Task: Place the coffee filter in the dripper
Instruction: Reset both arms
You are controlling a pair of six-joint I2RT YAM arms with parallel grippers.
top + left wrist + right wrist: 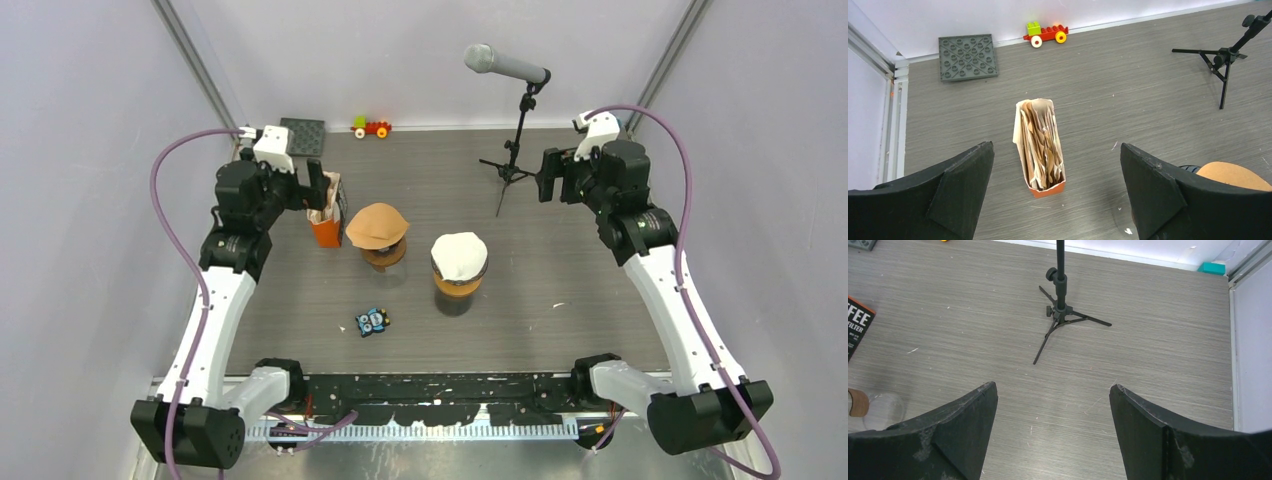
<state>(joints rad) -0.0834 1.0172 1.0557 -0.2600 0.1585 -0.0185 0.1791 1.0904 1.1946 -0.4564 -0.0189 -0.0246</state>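
The left end effector (pixel 1055 147) is held apart over the coffee filter box (pixel 1048 190). The right end effector (pixel 1053 386) is likewise held apart.

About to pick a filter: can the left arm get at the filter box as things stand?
Probably yes. The left gripper hangs open above the filter box, its open top showing the filters; nothing lies between, and the brown-capped dripper stands clear to one side.

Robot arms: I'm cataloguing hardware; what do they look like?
Both the left arm and right arm have white lower links, black joints and bases, and looping purple cables. The left end effector and right end effector have black wedge-shaped fingers. White blocks top the wrists.
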